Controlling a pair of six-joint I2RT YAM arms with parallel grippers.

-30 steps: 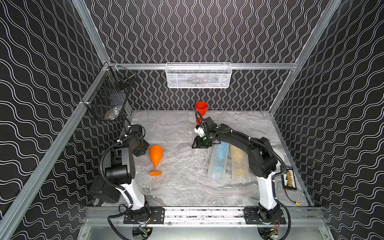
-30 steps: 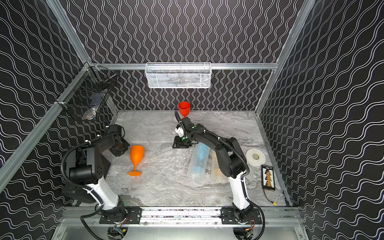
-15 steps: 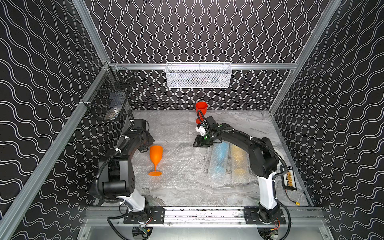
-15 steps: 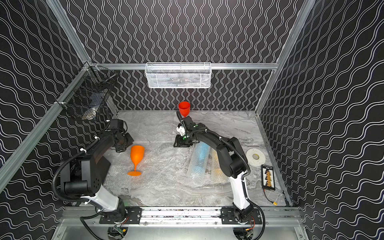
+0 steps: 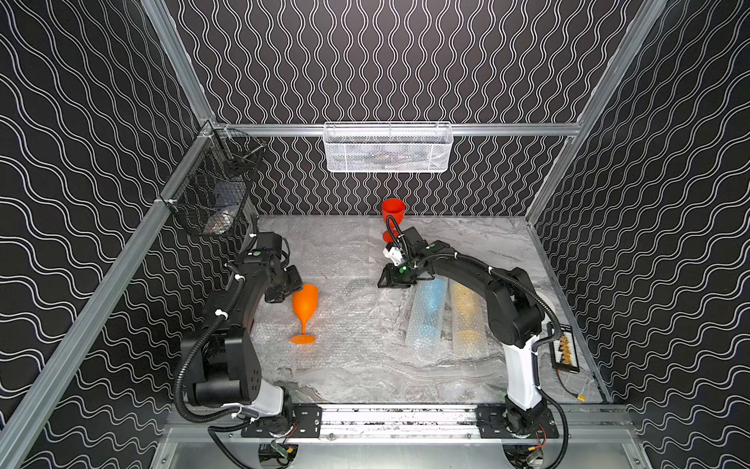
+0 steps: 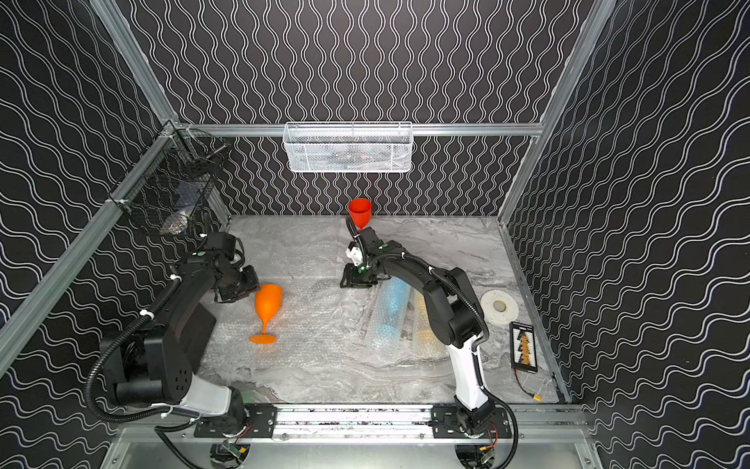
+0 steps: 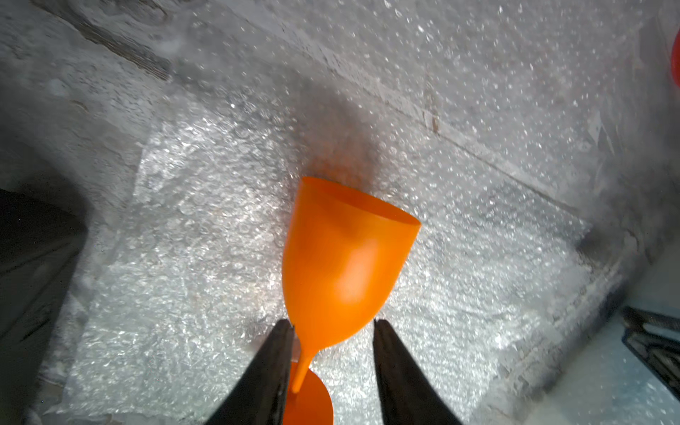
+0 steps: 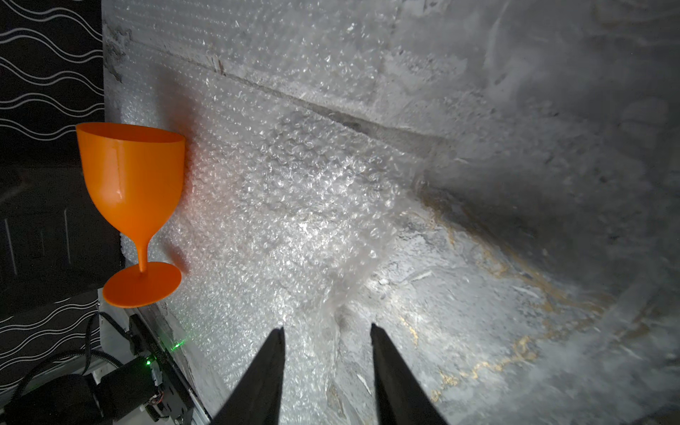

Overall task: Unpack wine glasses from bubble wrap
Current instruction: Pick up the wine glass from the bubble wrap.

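Note:
An orange wine glass [image 5: 305,302] [image 6: 268,302] stands upright on a flat sheet of bubble wrap [image 5: 353,316] at the left. My left gripper [image 5: 284,289] [image 7: 331,322] is open, its jaws in the air beside the glass's bowl, at its back left. A red wine glass [image 5: 393,211] [image 6: 359,211] stands at the back. Two bubble wrap tubes lie on the right, one holding a light blue glass [image 5: 428,312] and one a yellow glass [image 5: 464,316]. My right gripper [image 5: 389,280] [image 8: 326,325] is open and empty, low over the sheet's edge [image 8: 294,184].
A white wire basket [image 5: 387,148] hangs on the back wall and a black wire basket [image 5: 215,195] on the left rail. A tape roll [image 6: 500,306] and a black device [image 6: 523,347] with its cable lie at the right edge.
My left gripper's jaws have opened in the air beside the orange glass's bowl, and the left arm has swung up and back. The glass stays upright in place. The right arm has barely moved.

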